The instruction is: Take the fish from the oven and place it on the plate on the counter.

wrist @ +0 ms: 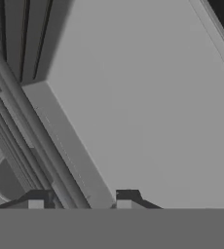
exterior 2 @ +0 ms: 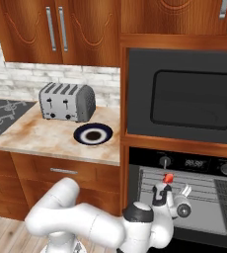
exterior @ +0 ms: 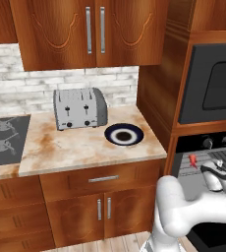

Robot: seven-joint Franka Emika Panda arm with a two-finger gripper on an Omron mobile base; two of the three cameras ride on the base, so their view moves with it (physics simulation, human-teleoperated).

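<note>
Your pincer point(exterior 2: 161, 193) stands parted and empty at the oven point(exterior 2: 184, 192) rack; the fish point(exterior 2: 168, 177) lies just to its left, so a misjudged close could nudge it between the wires; the plate point(exterior 2: 93, 134) waits on the bench point(exterior 2: 46, 138).

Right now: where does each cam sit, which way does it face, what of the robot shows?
Left base view: behind the arm to its left, facing the counter, toaster and plate; white arm at lower right reaching into the oven.
Right base view: behind to its right, facing the oven and microwave; arm at lower left, gripper by the fish.
Hand view: on the hand, facing grey oven surfaces and rack rails; finger tips at bottom.
Shared by both base views: plate, toaster, fish.
</note>
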